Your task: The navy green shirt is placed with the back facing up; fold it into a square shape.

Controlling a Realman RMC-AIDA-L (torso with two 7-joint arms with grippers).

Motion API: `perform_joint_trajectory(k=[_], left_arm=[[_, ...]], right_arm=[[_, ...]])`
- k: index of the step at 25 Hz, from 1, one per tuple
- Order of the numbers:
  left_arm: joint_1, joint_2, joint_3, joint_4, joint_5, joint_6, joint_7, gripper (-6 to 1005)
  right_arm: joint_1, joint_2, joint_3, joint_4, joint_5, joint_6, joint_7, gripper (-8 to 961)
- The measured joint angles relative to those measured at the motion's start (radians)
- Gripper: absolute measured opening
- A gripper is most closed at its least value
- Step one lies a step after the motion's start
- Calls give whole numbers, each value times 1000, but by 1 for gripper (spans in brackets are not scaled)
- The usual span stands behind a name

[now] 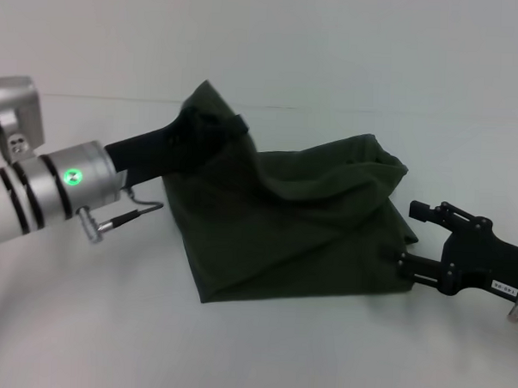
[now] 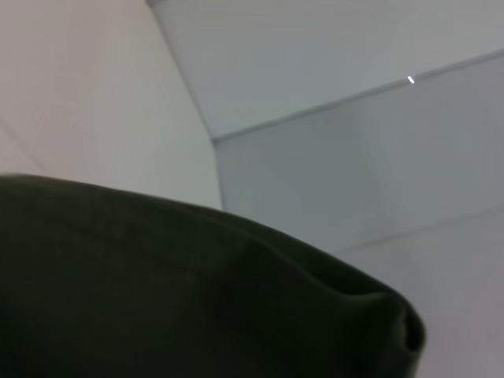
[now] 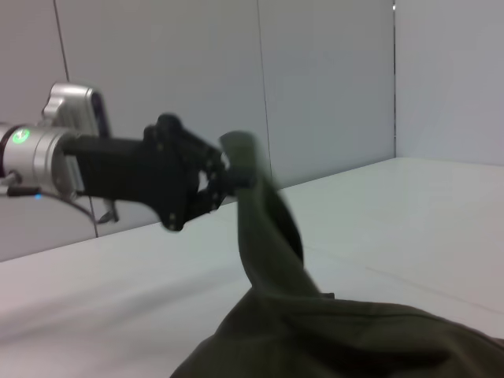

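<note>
The navy green shirt point(image 1: 284, 221) lies bunched on the white table, with one corner pulled up at the back left. My left gripper point(image 1: 228, 126) is shut on that raised corner, and cloth drapes partly over its fingers. In the right wrist view the left gripper point(image 3: 223, 172) pinches the shirt point(image 3: 354, 339) well above the table, with the fabric hanging down from it in a taut fold. The left wrist view is half filled by dark shirt cloth point(image 2: 157, 299). My right gripper point(image 1: 414, 237) stands open just beside the shirt's right edge, holding nothing.
The white table point(image 1: 261, 349) stretches around the shirt on all sides. Pale wall panels point(image 3: 331, 79) rise behind the table's far edge. A thin cable point(image 1: 134, 210) loops off the left wrist, close to the shirt's left edge.
</note>
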Motion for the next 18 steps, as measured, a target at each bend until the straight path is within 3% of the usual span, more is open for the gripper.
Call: perform_joint_trajectory(k=[9, 18], left_arm=[[-62, -5, 16, 0, -1, 2, 1, 4], [-47, -5, 13, 0, -36, 8, -8, 3]], right_arm=[[1, -1, 35, -11, 27, -15, 0, 897], [108, -6, 9, -63, 11, 12, 55, 898]])
